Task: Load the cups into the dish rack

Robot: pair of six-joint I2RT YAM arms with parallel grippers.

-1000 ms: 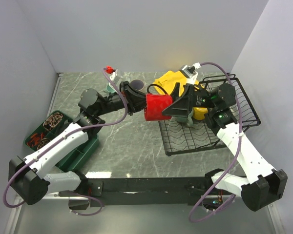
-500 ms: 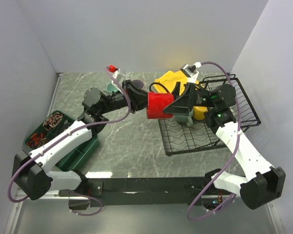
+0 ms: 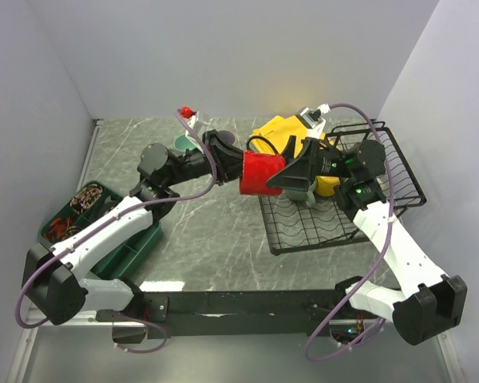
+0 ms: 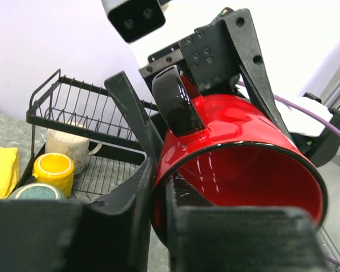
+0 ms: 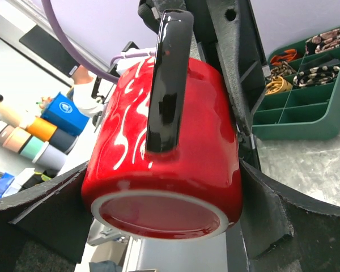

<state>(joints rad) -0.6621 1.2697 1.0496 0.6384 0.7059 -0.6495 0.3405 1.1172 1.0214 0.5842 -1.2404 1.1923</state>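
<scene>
Extending from bases at the bottom edge of the overhead frame, two robot arms are converging at centre above a grey marbled tabletop (image 3: 207, 231). A dark green compartmented plastic tray (image 3: 132, 247) is sitting at lower left. Between the arms, a glossy red ceramic mug (image 3: 261, 174) with a black handle (image 5: 167, 79) is hanging on its side in mid-air, mouth facing left and base facing right.

The left gripper (image 3: 241, 169) is pinching the mug's rim, one finger inside the mouth and one against the outer wall. The right gripper (image 3: 279, 177) is straddling the body from the base end, a finger along each flank and the handle standing up between them. Whether its pads are pressing the glaze cannot be told.

This looks like a hand-over. It calls for the right jaws closing squarely on the body, clear of the handle, before the left lets go and backs straight out of the mouth.

The mug is hovering over the left edge of the black wire dish rack (image 3: 311, 231) at centre right. Farther back, a yellow mug (image 4: 54, 170) and a cream mug (image 4: 65, 146) are standing inside the rack.
</scene>
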